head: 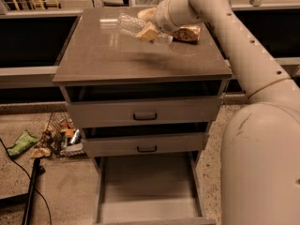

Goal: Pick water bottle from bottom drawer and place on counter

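The clear, ribbed water bottle [127,24] is held on its side just above the counter [117,60], near the counter's back middle. My gripper [146,26] is shut on the water bottle, its tan fingers [146,31] around the bottle's right part, and the arm reaches in from the right. The bottom drawer [147,186] is pulled open below the cabinet and shows a plain grey inside with nothing in it.
A tan packaged snack [187,33] lies on the counter's back right, behind the gripper. The two upper drawers [144,112] stand slightly ajar. A wire basket of clutter [63,136] and a green bag [22,142] lie on the floor to the left, by a black cable.
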### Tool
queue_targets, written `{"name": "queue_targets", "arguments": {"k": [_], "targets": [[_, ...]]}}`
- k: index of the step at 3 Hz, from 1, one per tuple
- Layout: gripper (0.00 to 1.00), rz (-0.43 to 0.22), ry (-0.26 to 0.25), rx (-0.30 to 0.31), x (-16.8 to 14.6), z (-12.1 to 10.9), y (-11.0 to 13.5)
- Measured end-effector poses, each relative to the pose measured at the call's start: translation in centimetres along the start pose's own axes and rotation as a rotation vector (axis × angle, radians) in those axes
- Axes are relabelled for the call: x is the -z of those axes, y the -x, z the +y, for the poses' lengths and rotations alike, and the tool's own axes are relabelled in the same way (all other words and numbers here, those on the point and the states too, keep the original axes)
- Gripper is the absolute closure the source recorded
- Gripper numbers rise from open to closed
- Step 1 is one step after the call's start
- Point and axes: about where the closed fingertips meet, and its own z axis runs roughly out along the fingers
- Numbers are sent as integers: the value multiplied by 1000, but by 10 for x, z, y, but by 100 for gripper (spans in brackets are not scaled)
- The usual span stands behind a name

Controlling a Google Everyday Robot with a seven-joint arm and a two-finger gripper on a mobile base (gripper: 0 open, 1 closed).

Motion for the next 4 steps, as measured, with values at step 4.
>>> {"name": "queue_targets", "arguments": {"k": [4], "targets": [[61,173,48,-441,-47,18,-36]]}}
